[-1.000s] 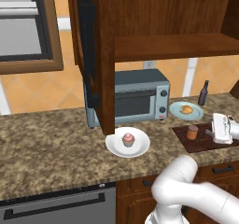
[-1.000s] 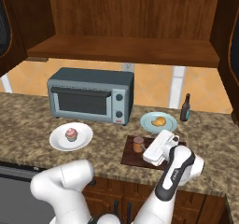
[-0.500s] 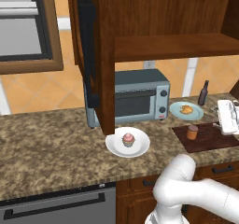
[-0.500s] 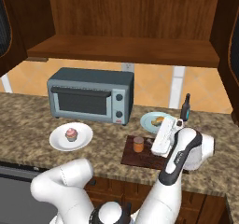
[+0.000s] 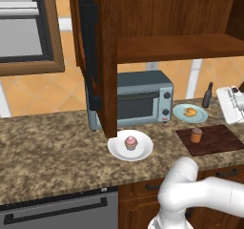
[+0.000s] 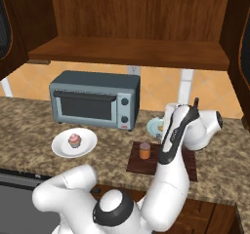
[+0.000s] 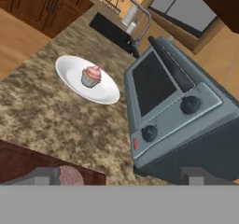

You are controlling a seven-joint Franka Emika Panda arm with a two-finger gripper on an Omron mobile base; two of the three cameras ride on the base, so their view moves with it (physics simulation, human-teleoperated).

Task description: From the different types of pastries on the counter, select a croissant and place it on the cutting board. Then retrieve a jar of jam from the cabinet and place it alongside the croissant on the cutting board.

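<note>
— Two pastries on the long speckled brown-and-tan granite counter [image 5: 52, 149]: which is which?

— A small golden-brown, lumpy curved croissant [image 5: 190, 111] lies on a round pale teal plate [image 5: 181, 114] right of the grey toaster oven [image 5: 138, 99]. The pink-frosted cupcake [image 5: 131, 142] stands on a round white plate [image 5: 143, 150] in front of the oven.

— And the jam?

— The small orange-brown cylindrical jar with a darker lid [image 5: 196, 135] stands upright on the flat dark reddish-brown cutting board [image 5: 219, 140], near its left end, apart from the croissant.

— The two-finger gripper [image 7: 121, 175]?

— Raised above the board's far side, fingers spread wide, holding nothing. The large dark brown wooden cabinet [image 6: 132, 50] above stands open, its plank shelf bare.
</note>
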